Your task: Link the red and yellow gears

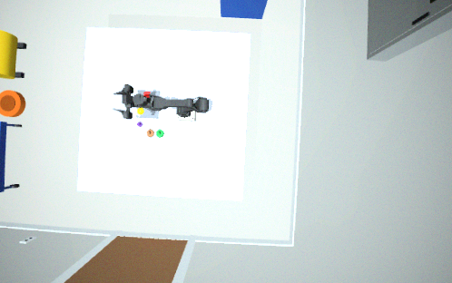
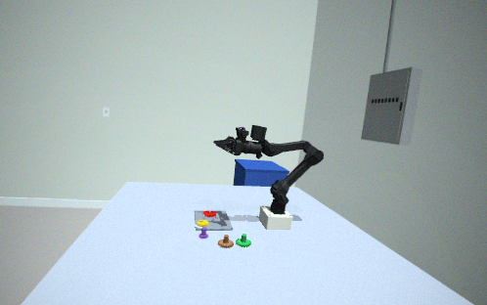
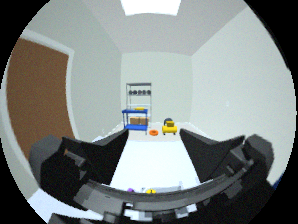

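The grey board lies on the table, partly under the arm in the top view. The red gear and the yellow gear sit on it. Its pegs are too small or hidden to make out. Three loose gears with upright stems stand off the board: a small purple gear, an orange-brown gear and a green gear. My gripper is open and empty, level, high above the board and pointing away from the base.
The arm's white base block stands right of the board. The orange-brown and green gears stand close side by side, and the purple gear is nearest the board. A blue box is beyond the table. A shelf and a cart stand far off in the wrist view.
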Controlling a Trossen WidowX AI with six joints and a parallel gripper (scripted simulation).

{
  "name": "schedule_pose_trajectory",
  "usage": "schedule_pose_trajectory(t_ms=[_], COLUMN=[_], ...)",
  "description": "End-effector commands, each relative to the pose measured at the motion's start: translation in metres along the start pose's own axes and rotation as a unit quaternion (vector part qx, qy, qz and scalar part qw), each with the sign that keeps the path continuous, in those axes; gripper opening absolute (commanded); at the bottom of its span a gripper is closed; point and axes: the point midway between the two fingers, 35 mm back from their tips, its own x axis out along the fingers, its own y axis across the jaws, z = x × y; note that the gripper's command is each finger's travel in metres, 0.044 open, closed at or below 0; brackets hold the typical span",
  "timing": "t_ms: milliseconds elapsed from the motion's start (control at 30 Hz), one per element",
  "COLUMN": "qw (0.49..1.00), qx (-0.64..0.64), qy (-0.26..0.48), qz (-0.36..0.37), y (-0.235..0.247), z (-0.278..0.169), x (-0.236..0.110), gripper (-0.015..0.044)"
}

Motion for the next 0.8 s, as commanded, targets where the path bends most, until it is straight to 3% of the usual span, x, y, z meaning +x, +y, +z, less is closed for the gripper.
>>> schedule_pose_trajectory(t_ms=[0,167,367,567,767], qw=[1.0,0.989,0.942,0.86,0.744], qx=[0.0,-0.005,-0.021,-0.046,-0.078], qy=[0.005,0.143,0.329,0.502,0.656], qz=[0.001,0.025,0.058,0.085,0.103], y=[0.001,0.018,0.045,0.072,0.096], z=[-0.002,-0.046,-0.117,-0.19,-0.259], x=[0.002,0.039,0.07,0.076,0.058], gripper=[0.0426,0.044,0.044,0.044,0.044])
